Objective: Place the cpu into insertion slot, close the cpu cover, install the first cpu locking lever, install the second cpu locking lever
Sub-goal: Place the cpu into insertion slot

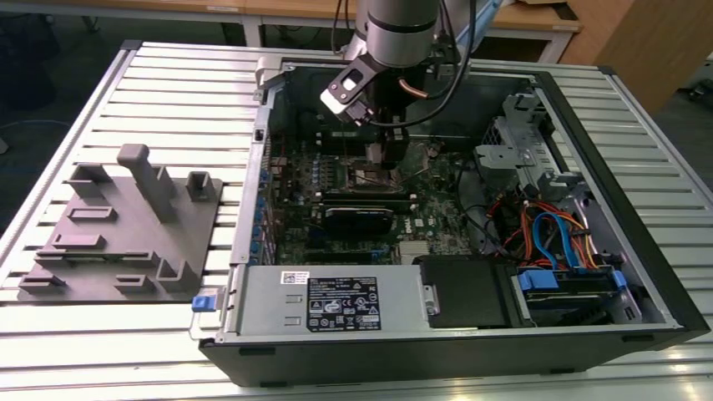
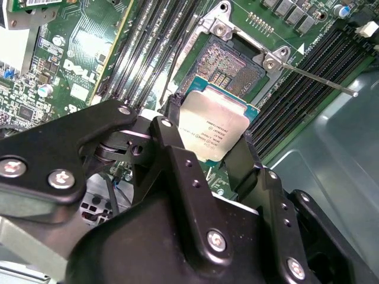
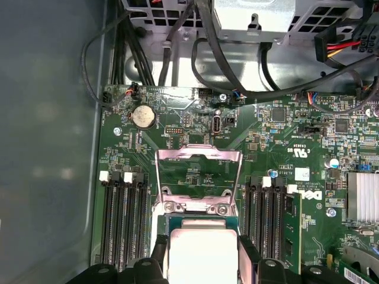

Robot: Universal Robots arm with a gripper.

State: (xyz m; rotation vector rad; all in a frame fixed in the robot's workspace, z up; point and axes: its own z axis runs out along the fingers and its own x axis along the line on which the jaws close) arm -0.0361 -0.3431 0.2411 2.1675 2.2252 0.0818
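My gripper (image 2: 210, 135) is shut on the cpu (image 2: 214, 125), a flat square chip with a dull silvery top, held by two opposite edges between the black fingers (image 2: 172, 142). The cpu hangs just over one side of the insertion slot (image 2: 228, 62), whose dark pin field is partly uncovered. In the first wrist view the cpu (image 3: 201, 251) sits between the fingers, and the cpu cover (image 3: 198, 155) stands raised open behind it. A thin locking lever (image 2: 320, 78) sticks out beside the slot. In the exterior view the gripper (image 1: 385, 163) is low inside the computer case over the green board.
Long black memory slots (image 3: 124, 219) flank the socket on both sides. Cables (image 3: 177, 41) and a metal cage lie beyond the board. The case wall (image 1: 259, 142) and power supply (image 1: 323, 305) bound the space. A grey fixture plate (image 1: 123, 234) lies on the exterior view's left.
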